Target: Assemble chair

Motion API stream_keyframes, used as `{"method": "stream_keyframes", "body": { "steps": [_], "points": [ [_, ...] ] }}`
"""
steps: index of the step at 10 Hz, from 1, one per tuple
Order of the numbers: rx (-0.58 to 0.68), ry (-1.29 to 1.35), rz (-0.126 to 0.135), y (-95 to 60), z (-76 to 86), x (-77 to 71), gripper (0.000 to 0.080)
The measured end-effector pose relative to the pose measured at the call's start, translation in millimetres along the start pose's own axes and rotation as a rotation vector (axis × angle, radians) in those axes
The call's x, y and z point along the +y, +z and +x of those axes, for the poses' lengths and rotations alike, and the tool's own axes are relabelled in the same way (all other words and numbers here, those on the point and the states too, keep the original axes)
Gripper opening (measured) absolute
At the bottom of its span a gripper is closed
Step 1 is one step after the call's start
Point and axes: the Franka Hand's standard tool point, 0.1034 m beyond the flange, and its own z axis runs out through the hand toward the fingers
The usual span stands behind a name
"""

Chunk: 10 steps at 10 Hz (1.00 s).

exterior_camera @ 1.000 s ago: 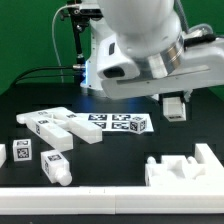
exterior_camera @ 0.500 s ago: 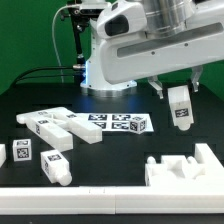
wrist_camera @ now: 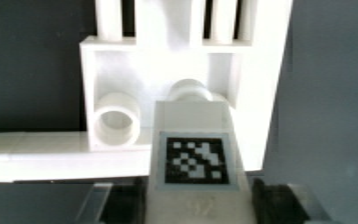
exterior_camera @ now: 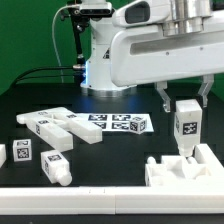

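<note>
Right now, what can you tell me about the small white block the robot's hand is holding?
The white block is a short, chunky plastic-looking post with a rounded end and a square black-and-white tag on one face. It hangs upright, its upper end pinched in the hand, just over the larger white slotted piece. Whether its lower end touches that piece, I cannot tell.

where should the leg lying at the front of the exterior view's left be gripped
Probably mid-length, across its two long sides, coming from straight above: the leg lies flat on the table with its tag facing up, so the sides look exposed.
</note>
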Motion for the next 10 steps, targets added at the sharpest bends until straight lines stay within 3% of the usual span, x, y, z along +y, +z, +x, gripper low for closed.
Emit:
{"method": "stream_keyframes", "body": {
  "steps": [2, 3, 4, 5, 8, 10],
  "points": [
    [0.167, 0.011, -0.009, 0.0, 6.8, 3.8, 0.0284],
    [0.194, 0.003, -0.013, 3.9, 4.1, 1.2, 0.0284],
    [0.184, -0.038, -0.019, 11.6, 3.2, -15.2, 0.0284],
    [0.185, -0.059, -0.022, 13.2, 7.4, -22.1, 0.0284],
    [0.171, -0.063, -0.018, 28.6, 6.6, -28.1, 0.0284],
    [0.174, -0.068, -0.02, 30.7, 8.1, -24.2, 0.0284]
  ]
}}
